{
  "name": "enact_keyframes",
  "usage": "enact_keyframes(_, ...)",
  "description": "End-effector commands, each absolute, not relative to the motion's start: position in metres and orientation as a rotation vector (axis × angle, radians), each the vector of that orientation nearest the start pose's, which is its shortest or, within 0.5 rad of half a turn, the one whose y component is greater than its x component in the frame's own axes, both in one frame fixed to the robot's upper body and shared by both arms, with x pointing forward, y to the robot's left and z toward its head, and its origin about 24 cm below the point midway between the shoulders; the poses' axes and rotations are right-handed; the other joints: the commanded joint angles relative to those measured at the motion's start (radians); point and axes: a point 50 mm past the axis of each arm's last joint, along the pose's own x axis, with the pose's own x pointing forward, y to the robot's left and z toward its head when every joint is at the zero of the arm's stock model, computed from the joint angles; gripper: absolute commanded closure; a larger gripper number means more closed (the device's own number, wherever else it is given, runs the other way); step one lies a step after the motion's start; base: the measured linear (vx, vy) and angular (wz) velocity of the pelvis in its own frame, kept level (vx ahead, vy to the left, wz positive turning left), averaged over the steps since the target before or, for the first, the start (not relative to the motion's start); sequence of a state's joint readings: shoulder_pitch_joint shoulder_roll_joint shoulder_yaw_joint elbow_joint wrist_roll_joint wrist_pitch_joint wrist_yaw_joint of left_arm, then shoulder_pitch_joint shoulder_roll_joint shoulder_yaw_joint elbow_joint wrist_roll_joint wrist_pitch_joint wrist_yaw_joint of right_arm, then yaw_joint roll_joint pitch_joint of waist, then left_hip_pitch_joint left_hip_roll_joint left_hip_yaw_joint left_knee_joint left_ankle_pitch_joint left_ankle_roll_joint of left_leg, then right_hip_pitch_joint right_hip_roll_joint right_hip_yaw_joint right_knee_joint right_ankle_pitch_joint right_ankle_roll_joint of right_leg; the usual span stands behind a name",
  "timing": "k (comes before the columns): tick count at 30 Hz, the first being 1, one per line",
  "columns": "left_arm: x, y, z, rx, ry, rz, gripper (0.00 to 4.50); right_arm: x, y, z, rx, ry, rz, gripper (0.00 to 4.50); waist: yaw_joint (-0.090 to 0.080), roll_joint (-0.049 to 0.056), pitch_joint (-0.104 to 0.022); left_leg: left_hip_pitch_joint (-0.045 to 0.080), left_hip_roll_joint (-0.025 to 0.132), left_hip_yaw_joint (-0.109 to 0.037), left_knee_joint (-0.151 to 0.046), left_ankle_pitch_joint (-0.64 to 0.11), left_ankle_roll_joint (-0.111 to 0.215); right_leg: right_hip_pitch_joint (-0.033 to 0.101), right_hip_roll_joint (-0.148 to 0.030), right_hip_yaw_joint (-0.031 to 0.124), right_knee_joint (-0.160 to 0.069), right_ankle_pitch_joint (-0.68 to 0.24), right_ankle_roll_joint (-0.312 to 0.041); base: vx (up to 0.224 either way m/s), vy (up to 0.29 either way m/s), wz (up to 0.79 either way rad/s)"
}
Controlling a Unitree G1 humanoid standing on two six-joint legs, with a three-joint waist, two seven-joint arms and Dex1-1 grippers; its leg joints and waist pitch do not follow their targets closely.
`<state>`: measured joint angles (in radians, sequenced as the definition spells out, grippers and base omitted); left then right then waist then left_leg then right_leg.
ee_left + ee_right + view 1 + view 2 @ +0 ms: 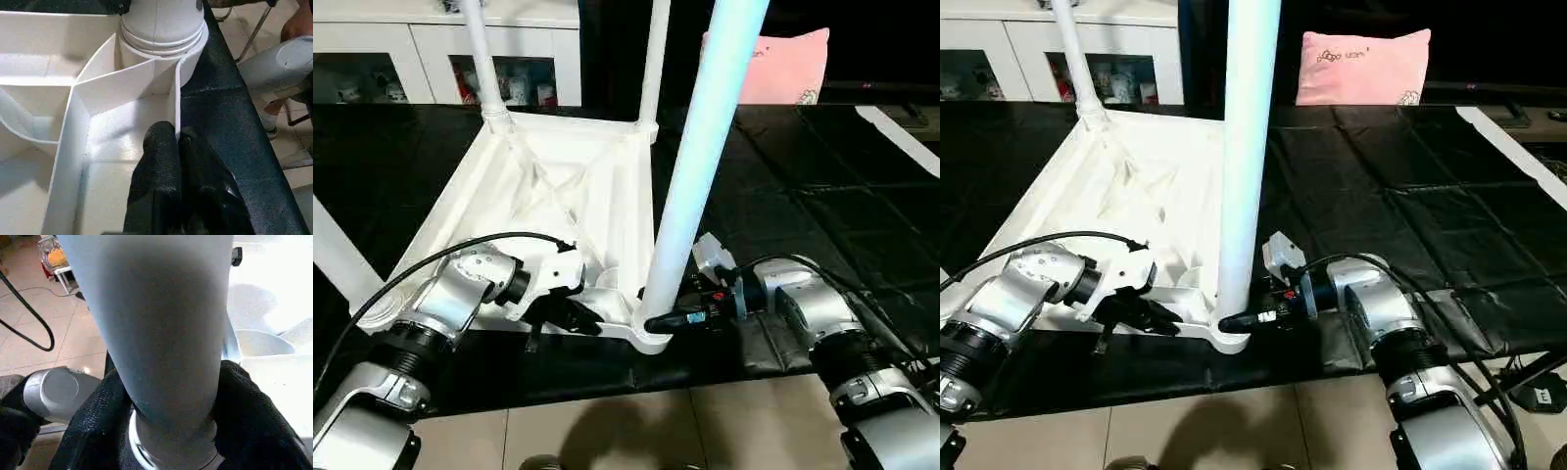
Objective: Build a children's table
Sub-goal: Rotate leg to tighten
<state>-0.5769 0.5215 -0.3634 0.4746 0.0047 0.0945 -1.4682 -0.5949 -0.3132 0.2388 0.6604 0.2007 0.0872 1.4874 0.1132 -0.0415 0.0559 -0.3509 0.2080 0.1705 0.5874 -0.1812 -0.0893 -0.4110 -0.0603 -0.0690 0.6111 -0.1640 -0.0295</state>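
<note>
We've got the children's table (558, 186) flipped upside down on the black counter (1381, 196). Our left end effector (177, 142) is pinched on the near rim, and our right end effector (166, 396) is wrapped around the near-corner leg (1246, 147) at its socket.

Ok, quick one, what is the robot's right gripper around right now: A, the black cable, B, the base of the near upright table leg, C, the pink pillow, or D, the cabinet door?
B: the right gripper has one black finger on each side of the white table leg just above its corner socket, while the pink pillow is beyond the far edge of the black mat.
</note>
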Motion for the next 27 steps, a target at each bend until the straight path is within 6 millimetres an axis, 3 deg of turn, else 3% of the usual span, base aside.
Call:
enact_keyframes(1,0.295,0.149,0.058,0.519,0.596,-1.605,4.5,0.3,-0.118,0.054,0.0,0.355,1.642,2.41,-0.005,0.01,-0.066,0.005,0.028,0.001,-0.068,-0.213,0.021,0.053,-0.074,0.047,-0.075,-0.308,-0.182,0.0,0.0,0.0)
enact_keyframes(5,0.301,0.14,0.058,0.459,0.563,-1.505,4.5,0.299,-0.115,0.049,0.055,0.37,1.549,2.41,-0.002,0.011,-0.064,0.008,0.029,0.0,-0.07,-0.221,0.017,0.051,-0.074,0.047,-0.075,-0.301,-0.191,0.0,0.0,0.0)
enact_keyframes(6,0.303,0.135,0.059,0.427,0.551,-1.46,4.5,0.302,-0.112,0.044,0.046,0.381,1.467,2.41,-0.005,0.015,-0.061,0.01,0.027,-0.002,-0.072,-0.246,0.006,0.05,-0.075,0.047,-0.079,-0.346,-0.182,0.0,0.0,0.0)
enact_keyframes(8,0.31,0.127,0.06,0.377,0.525,-1.366,4.5,0.308,-0.102,0.039,0.058,0.379,1.325,2.41,-0.014,0.014,-0.055,0.011,0.023,-0.008,-0.075,-0.3,-0.01,0.049,-0.077,0.042,-0.092,-0.458,-0.149,0.0,0.0,0.0)
enact_keyframes(10,0.314,0.122,0.061,0.349,0.513,-1.31,4.5,0.31,-0.096,0.036,0.085,0.383,1.258,2.41,-0.025,0.013,-0.055,0.014,0.018,-0.01,-0.073,-0.316,-0.022,0.046,-0.079,0.04,-0.103,-0.532,-0.117,0.0,0.0,0.0)
enact_keyframes(11,0.319,0.116,0.063,0.321,0.499,-1.248,4.5,0.312,-0.088,0.034,0.125,0.391,1.189,2.41,-0.035,0.009,-0.055,0.005,0.014,-0.016,-0.075,-0.315,-0.021,0.055,-0.079,0.034,-0.106,-0.571,-0.094,0.0,0.0,0.0)
enact_keyframes(12,0.325,0.109,0.066,0.294,0.481,-1.183,4.5,0.316,-0.076,0.032,0.178,0.41,1.109,2.41,-0.044,0.016,-0.054,0.0,0.014,-0.017,-0.077,-0.313,-0.023,0.054,-0.078,0.034,-0.109,-0.574,-0.082,0.0,0.0,0.0)
enact_keyframes(13,0.325,0.109,0.066,0.294,0.481,-1.183,4.5,0.316,-0.076,0.032,0.178,0.41,1.109,2.41,-0.048,0.019,-0.055,0.002,0.012,-0.019,-0.075,-0.317,-0.025,0.053,-0.078,0.032,-0.11,-0.576,-0.08,0.0,0.0,0.0)
enact_keyframes(14,0.331,0.101,0.07,0.273,0.467,-1.118,4.5,0.32,-0.059,0.03,0.236,0.435,1.012,2.41,-0.058,0.02,-0.055,0.008,0.008,-0.019,-0.072,-0.34,-0.027,0.047,-0.076,0.028,-0.115,-0.6,-0.074,0.0,0.0,0.0)
enact_keyframes(16,0.337,0.093,0.073,0.244,0.453,-1.05,4.5,0.322,-0.041,0.03,0.255,0.45,0.953,2.41,-0.076,0.016,-0.054,0.008,0.003,-0.022,-0.068,-0.359,-0.026,0.045,-0.076,0.021,-0.122,-0.646,-0.06,0.0,0.0,0.0)
enact_keyframes(17,0.341,0.09,0.075,0.236,0.443,-1.012,4.5,0.324,-0.032,0.03,0.249,0.451,0.924,2.41,-0.082,0.022,-0.053,0.006,0.001,-0.024,-0.067,-0.368,-0.023,0.045,-0.075,0.017,-0.129,-0.661,-0.052,0.0,0.0,0.0)
enact_keyframes(19,0.348,0.082,0.078,0.236,0.419,-0.933,4.5,0.327,-0.019,0.029,0.227,0.472,0.835,2.41,-0.086,0.029,-0.057,0.01,0.005,-0.029,-0.069,-0.373,-0.02,0.047,-0.077,0.012,-0.131,-0.625,-0.061,0.0,0.0,0.0)
enact_keyframes(20,0.349,0.08,0.079,0.243,0.409,-0.916,4.5,0.329,-0.017,0.029,0.232,0.482,0.812,2.41,-0.089,0.033,-0.059,0.005,0.01,-0.035,-0.075,-0.374,-0.019,0.055,-0.078,0.008,-0.127,-0.567,-0.079,0.0,0.0,0.0)
enact_keyframes(23,0.349,0.075,0.079,0.272,0.4,-0.902,4.5,0.331,-0.016,0.033,0.206,0.441,0.793,2.41,-0.081,0.031,-0.061,0.011,0.014,-0.027,-0.076,-0.358,-0.001,0.053,-0.079,0.015,-0.119,-0.433,-0.131,0.0,0.0,0.0)
enact_keyframes(24,0.349,0.075,0.079,0.272,0.4,-0.902,4.5,0.331,-0.016,0.033,0.206,0.441,0.793,2.41,-0.081,0.031,-0.061,0.011,0.014,-0.027,-0.076,-0.358,-0.001,0.053,-0.079,0.015,-0.119,-0.433,-0.131,0.0,0.0,0.0)
enact_keyframes(25,0.349,0.076,0.078,0.274,0.405,-0.902,4.5,0.332,-0.019,0.034,0.202,0.427,0.789,1.87,-0.078,0.032,-0.062,0.006,0.014,-0.026,-0.078,-0.334,0.002,0.058,-0.078,0.018,-0.112,-0.391,-0.146,0.0,0.0,0.0)
enact_keyframes(27,0.348,0.079,0.077,0.28,0.415,-0.903,4.5,0.334,-0.025,0.035,0.229,0.404,0.775,1.75,-0.074,0.031,-0.063,0.005,0.014,-0.021,-0.077,-0.309,0.011,0.06,-0.079,0.02,-0.112,-0.376,-0.152,0.0,0.0,0.0)
